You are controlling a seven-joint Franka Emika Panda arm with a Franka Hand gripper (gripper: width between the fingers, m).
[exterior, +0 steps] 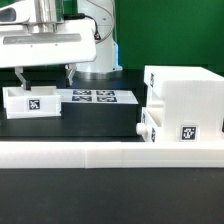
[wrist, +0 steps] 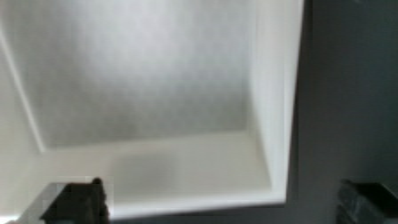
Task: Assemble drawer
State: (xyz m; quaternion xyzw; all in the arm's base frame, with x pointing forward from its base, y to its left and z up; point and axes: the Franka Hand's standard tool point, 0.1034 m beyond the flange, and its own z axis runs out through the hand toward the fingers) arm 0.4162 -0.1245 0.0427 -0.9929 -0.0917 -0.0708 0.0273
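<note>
The drawer set is white plastic, in separate pieces on the dark counter [exterior: 100, 122]. The large box-like housing [exterior: 185, 98] stands at the right of the exterior frame, with a square black-and-white tag [exterior: 187, 132] low on its front face. A smaller white part [exterior: 150, 127] sits against the housing's lower left corner, touching it; whether it is a tray I cannot tell. An open tray [exterior: 30, 100], carrying its own tag [exterior: 33, 103] on the front wall, rests at centre left of the frame, well apart from the housing. The marker board [exterior: 95, 97] lies flat between them. The long border wall [exterior: 110, 153] runs across the lower part of the frame.

The gripper [exterior: 46, 78] hangs from the arm in the upper left of the frame, directly over the tray. Its black fingers [exterior: 20, 78] are spread wide and hold nothing. The wrist view shows the tray's pale floor and one wall [wrist: 276, 110] between the fingertips [wrist: 75, 202]. One tip is over the tray, the other over the bare counter [wrist: 347, 90] beside the wall. Whether either tip touches the tray cannot be told.
</note>
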